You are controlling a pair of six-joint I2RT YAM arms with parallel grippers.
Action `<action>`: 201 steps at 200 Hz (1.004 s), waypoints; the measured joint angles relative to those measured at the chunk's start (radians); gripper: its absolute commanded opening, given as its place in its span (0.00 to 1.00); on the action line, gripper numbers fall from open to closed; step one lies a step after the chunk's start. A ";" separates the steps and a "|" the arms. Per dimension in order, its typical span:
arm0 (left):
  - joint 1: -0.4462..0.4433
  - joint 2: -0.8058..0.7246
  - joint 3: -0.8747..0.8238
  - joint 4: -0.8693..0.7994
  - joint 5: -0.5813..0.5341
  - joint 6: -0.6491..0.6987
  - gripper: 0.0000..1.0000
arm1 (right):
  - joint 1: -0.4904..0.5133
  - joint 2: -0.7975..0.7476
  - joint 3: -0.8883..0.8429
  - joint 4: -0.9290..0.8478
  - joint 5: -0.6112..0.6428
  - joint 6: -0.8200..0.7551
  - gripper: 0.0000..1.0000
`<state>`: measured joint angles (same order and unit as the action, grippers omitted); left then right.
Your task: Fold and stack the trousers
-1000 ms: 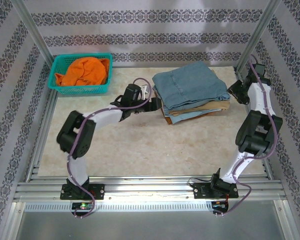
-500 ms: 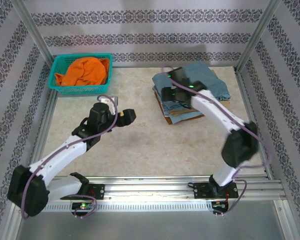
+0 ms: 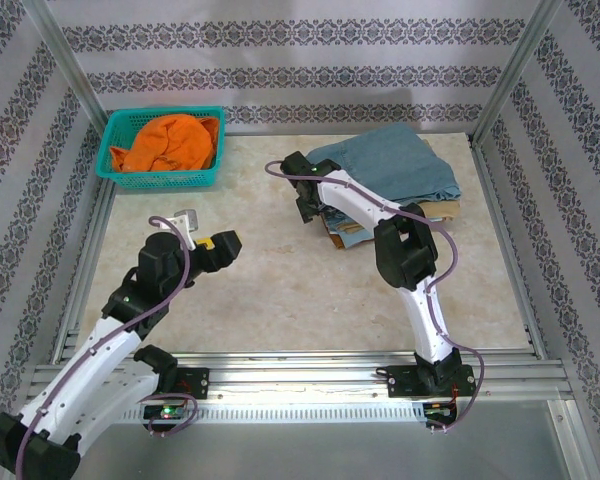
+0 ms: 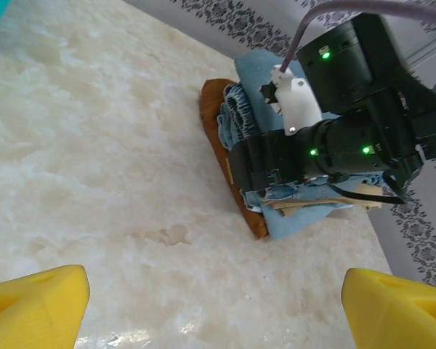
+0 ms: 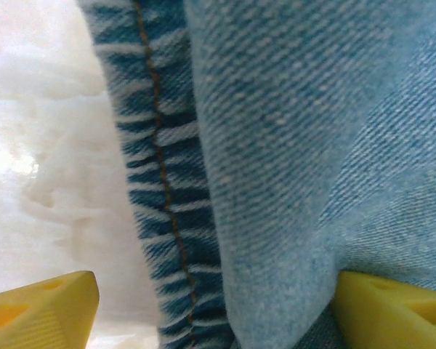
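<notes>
The trousers (image 3: 390,165), faded light-blue jeans, lie folded on top of a stack at the back right of the table. My right gripper (image 3: 305,203) is at the stack's left edge. In the right wrist view its yellow fingers (image 5: 36,305) stand wide apart, open, with the trousers' seamed denim edge (image 5: 276,160) hanging between them; the left finger is clear of the cloth. My left gripper (image 3: 218,245) hovers over bare table left of the stack, open and holding nothing (image 4: 214,298). From it I see the stack (image 4: 236,116) with the right gripper's black body in front.
Tan trousers (image 3: 438,209) lie under the jeans in the stack, above a brown bottom layer (image 4: 225,156). A teal basket (image 3: 110,165) with an orange garment (image 3: 170,140) stands at the back left. Metal frame posts and patterned walls bound the marble table (image 3: 280,290).
My left gripper has pulled back from the stack toward the near left. My right arm has swung across to the stack's left edge, and its jaws have opened wider.
</notes>
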<state>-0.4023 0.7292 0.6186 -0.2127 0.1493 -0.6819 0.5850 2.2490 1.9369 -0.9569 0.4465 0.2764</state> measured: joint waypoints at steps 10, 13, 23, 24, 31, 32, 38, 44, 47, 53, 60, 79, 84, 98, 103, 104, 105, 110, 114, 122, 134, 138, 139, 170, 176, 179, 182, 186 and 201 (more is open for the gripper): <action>0.000 0.026 0.000 0.000 0.003 0.000 0.89 | -0.007 0.009 0.000 -0.002 0.013 -0.006 0.82; 0.001 0.034 0.000 0.000 0.004 0.000 0.89 | -0.008 0.011 0.000 -0.002 0.015 -0.007 0.82; 0.002 0.060 0.000 0.002 0.008 0.000 0.89 | -0.016 0.019 -0.002 -0.001 0.024 -0.017 0.81; 0.003 0.061 0.000 0.002 0.008 0.000 0.89 | -0.018 0.019 -0.002 0.000 0.026 -0.019 0.81; 0.004 0.072 0.000 0.003 0.011 -0.001 0.89 | -0.024 0.021 -0.005 0.000 0.028 -0.024 0.75; 0.005 0.074 0.000 0.004 0.011 -0.001 0.89 | -0.024 0.021 -0.005 0.001 0.029 -0.024 0.75; 0.005 0.080 0.000 0.006 0.011 -0.002 0.89 | -0.031 0.021 -0.009 0.002 0.032 -0.032 0.72; 0.005 0.087 0.000 0.011 0.012 -0.004 0.89 | -0.039 0.021 -0.011 0.003 0.035 -0.040 0.72; 0.005 0.090 0.000 0.014 0.014 -0.004 0.89 | -0.043 0.021 -0.011 0.003 0.034 -0.042 0.71; 0.005 0.097 0.000 0.021 0.015 -0.004 0.89 | -0.055 0.021 -0.011 0.003 0.031 -0.045 0.71; 0.005 0.104 0.000 0.027 0.016 -0.005 0.89 | -0.068 0.022 -0.004 -0.003 0.025 -0.049 0.72; 0.005 0.127 0.002 0.036 0.029 -0.008 0.89 | -0.108 0.028 0.023 -0.027 0.003 -0.061 0.72; 0.005 0.132 0.003 0.037 0.032 -0.008 0.89 | -0.122 0.031 0.032 -0.035 -0.008 -0.066 0.71; 0.005 0.141 0.009 0.040 0.035 -0.008 0.89 | -0.165 0.049 0.080 -0.071 -0.045 -0.075 0.71; 0.005 0.144 0.011 0.042 0.037 -0.008 0.89 | -0.181 0.054 0.095 -0.080 -0.063 -0.076 0.71; 0.005 0.145 0.012 0.042 0.037 -0.008 0.89 | -0.183 0.055 0.097 -0.081 -0.066 -0.077 0.71; 0.005 0.145 0.013 0.042 0.037 -0.008 0.89 | -0.187 0.056 0.101 -0.084 -0.072 -0.077 0.71; 0.005 0.148 0.016 0.042 0.037 -0.008 0.89 | -0.205 0.060 0.115 -0.092 -0.093 -0.079 0.71; 0.005 0.151 0.019 0.043 0.038 -0.008 0.89 | -0.217 0.061 0.124 -0.095 -0.109 -0.083 0.72; 0.005 0.158 0.026 0.048 0.041 -0.008 0.89 | -0.245 0.066 0.146 -0.107 -0.145 -0.087 0.71; 0.005 0.172 0.035 0.058 0.050 -0.008 0.89 | -0.288 0.083 0.192 -0.131 -0.207 -0.093 0.71; 0.005 0.179 0.040 0.062 0.053 -0.008 0.89 | -0.303 0.091 0.211 -0.140 -0.227 -0.093 0.71; 0.005 0.180 0.040 0.063 0.054 -0.008 0.88 | -0.305 0.093 0.214 -0.142 -0.230 -0.093 0.71; 0.005 0.223 0.073 0.077 0.067 -0.008 0.89 | -0.385 0.200 0.427 -0.237 -0.333 -0.092 0.71; 0.005 0.228 0.076 0.082 0.068 -0.008 0.89 | -0.395 0.232 0.489 -0.262 -0.345 -0.090 0.71; 0.005 0.231 0.078 0.085 0.069 -0.008 0.89 | -0.400 0.250 0.523 -0.278 -0.350 -0.089 0.71; 0.005 0.232 0.079 0.086 0.071 -0.008 0.88 | -0.404 0.267 0.556 -0.290 -0.355 -0.089 0.71; 0.006 0.235 0.080 0.087 0.071 -0.008 0.89 | -0.409 0.295 0.608 -0.310 -0.360 -0.084 0.71; 0.010 0.245 0.082 0.094 0.079 -0.007 0.89 | -0.424 0.372 0.750 -0.346 -0.371 -0.071 0.71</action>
<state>-0.3923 0.9737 0.7006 -0.1188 0.2279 -0.6891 0.1608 2.6209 2.6869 -1.3033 0.0757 0.2058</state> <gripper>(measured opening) 0.886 0.710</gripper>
